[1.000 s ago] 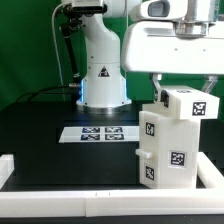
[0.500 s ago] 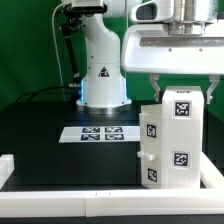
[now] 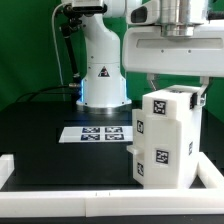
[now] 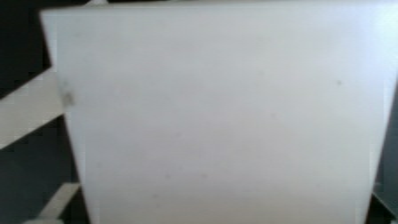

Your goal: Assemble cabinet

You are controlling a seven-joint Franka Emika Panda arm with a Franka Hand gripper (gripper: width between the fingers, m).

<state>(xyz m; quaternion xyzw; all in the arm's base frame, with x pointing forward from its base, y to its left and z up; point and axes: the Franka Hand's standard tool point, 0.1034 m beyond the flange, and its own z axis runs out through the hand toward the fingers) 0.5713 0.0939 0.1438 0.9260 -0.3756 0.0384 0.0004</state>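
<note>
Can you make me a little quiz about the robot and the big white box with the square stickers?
1. True or false: the cabinet stands on the black table.
2. What lies flat on the table, to the exterior view's left of the cabinet? A) the marker board B) a screwdriver C) a red ball
3. Fill in: the low rail along the table's front edge is colored ____.

Key: 1 true; 2 A; 3 white.
</note>
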